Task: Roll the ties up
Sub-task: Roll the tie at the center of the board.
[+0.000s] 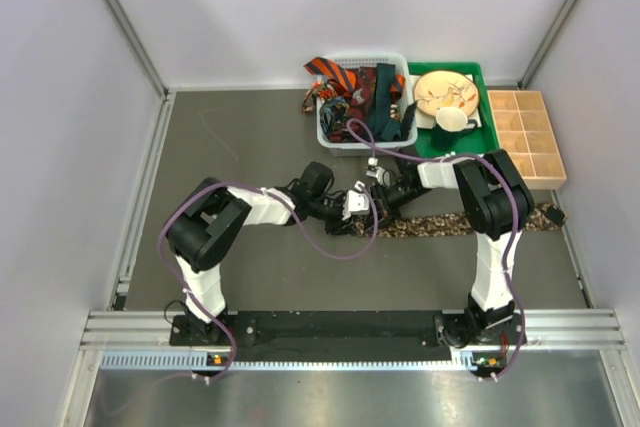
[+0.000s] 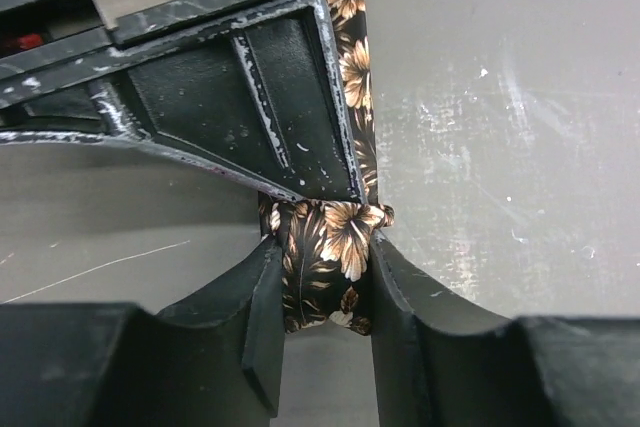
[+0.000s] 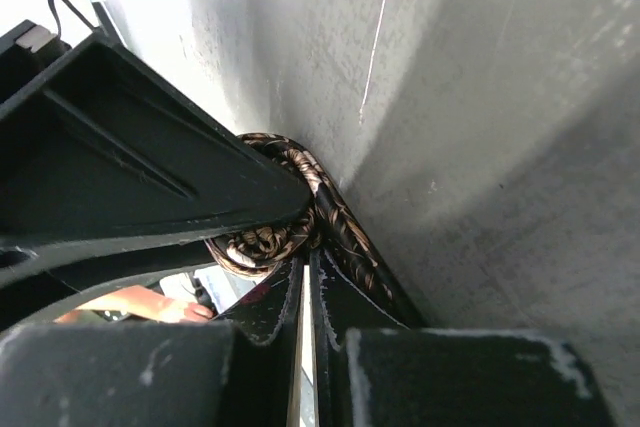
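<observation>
Ties lie in two places. Several of them, orange-black striped, dark red and dark teal, are heaped in the white mesh basket (image 1: pixel 330 137) at the far side of the table. One brown-black tie (image 1: pixel 440 227), printed with pale beige flowers and leaves, is stretched flat across the table's middle toward the right. Its left end is wound into a small tight roll (image 2: pixel 330 257) standing on the grey surface. The left gripper (image 2: pixel 325 245) has its fingers (image 2: pixel 250 317) against both sides of this roll and holds it. The right gripper (image 3: pixel 305 252) is closed, its tips at the roll; whether fabric is pinched between them I cannot tell.
</observation>
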`<action>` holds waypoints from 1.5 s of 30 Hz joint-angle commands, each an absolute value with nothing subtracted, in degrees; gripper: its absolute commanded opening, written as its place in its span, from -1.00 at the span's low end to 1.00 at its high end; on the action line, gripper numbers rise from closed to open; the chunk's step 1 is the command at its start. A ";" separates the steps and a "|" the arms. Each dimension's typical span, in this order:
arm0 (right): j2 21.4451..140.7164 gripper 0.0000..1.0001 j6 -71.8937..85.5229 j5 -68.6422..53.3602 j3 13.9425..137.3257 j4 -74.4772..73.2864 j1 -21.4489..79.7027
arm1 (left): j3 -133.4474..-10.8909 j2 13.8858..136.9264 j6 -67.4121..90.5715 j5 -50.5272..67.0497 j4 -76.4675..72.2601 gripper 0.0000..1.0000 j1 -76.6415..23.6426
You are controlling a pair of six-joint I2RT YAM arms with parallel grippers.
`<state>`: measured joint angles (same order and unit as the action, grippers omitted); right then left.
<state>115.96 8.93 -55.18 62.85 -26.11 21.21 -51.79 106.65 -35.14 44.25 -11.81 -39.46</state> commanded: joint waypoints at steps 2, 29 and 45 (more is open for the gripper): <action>118.65 -1.00 9.32 -51.15 64.51 -28.12 21.27 | -56.68 108.02 -41.04 34.46 2.25 -0.42 -41.83; 109.25 -0.44 -13.35 -31.48 73.92 -49.66 9.93 | -69.08 112.32 -45.09 16.79 30.14 -0.79 -47.20; 103.46 -0.63 -17.93 -29.27 66.35 -48.25 11.51 | -70.49 113.55 -42.98 15.56 31.11 -0.81 -47.20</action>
